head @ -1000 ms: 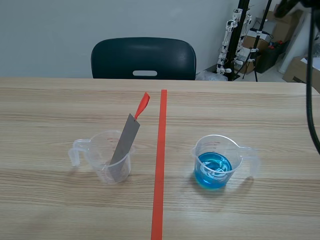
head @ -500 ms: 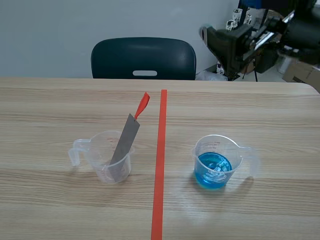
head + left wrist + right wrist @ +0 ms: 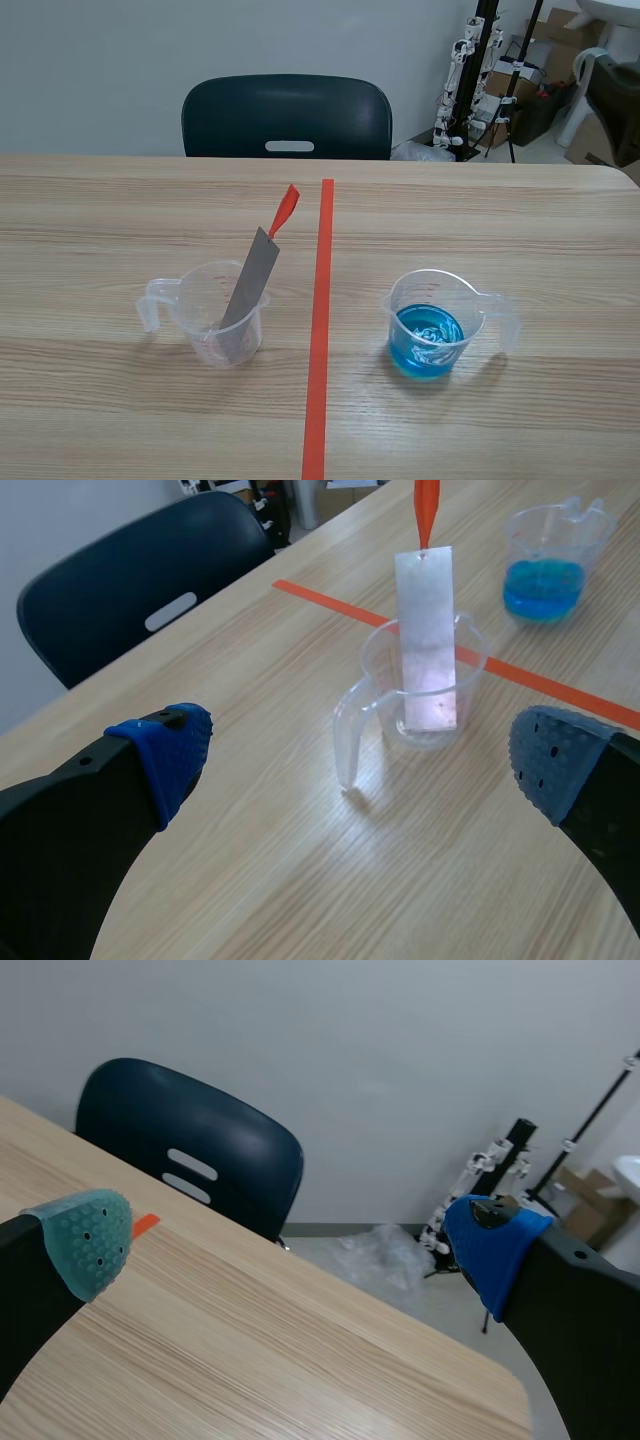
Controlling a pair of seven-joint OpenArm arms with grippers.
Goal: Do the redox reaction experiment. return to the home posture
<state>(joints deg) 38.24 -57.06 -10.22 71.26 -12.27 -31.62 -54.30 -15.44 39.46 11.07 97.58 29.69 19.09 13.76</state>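
Pale wooden planks make up the counter [image 3: 100, 420], and a long orange-red tape line [image 3: 318, 380] runs down its middle, away from the robot. On one side of the line stands a clear plastic cup with a handle [image 3: 195, 325]. A flat grey metal strip [image 3: 248, 290] leans inside it, with its low end on the cup's floor and a small red tag [image 3: 286, 210] sticking up from its top end. On the other side of the line, well apart, stands a second clear plastic cup [image 3: 445, 295] with bright blue liquid [image 3: 428, 345] in the bottom. A dark blue chair [image 3: 286, 115] waits behind the far edge, in front of a plain grey wall [image 3: 90, 60]. Part of the right arm shows at the right edge of the scene view. The left claw [image 3: 360, 765] is spread wide and holds nothing; the cup with the strip is just ahead of it, not touching it. The right claw [image 3: 290, 1240] is spread wide too and holds nothing; it looks past the far part of the counter at the chair and the wall, with neither cup in its sight. I think the experiment part is still to come, since the strip is out of the blue liquid and parked in its own cup. Both arms sit back from the cups, and look to be just starting out towards them
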